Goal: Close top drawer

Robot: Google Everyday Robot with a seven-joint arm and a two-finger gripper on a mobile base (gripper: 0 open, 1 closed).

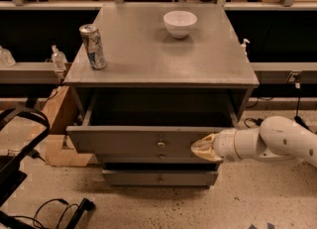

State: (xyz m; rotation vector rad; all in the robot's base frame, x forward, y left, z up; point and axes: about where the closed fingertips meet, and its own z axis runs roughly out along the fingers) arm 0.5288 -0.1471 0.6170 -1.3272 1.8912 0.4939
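Arm stretched level; tool apparently touching top drawer front; tool's state: closed.

I see the top drawer pulled well out of the grey cabinet, its inside dark. My gripper sits at the drawer's front face, at three o'clock from the small knob, apparently touching the panel. On the cabinet top, a can stands upright at nine o'clock and a white bowl at one o'clock.
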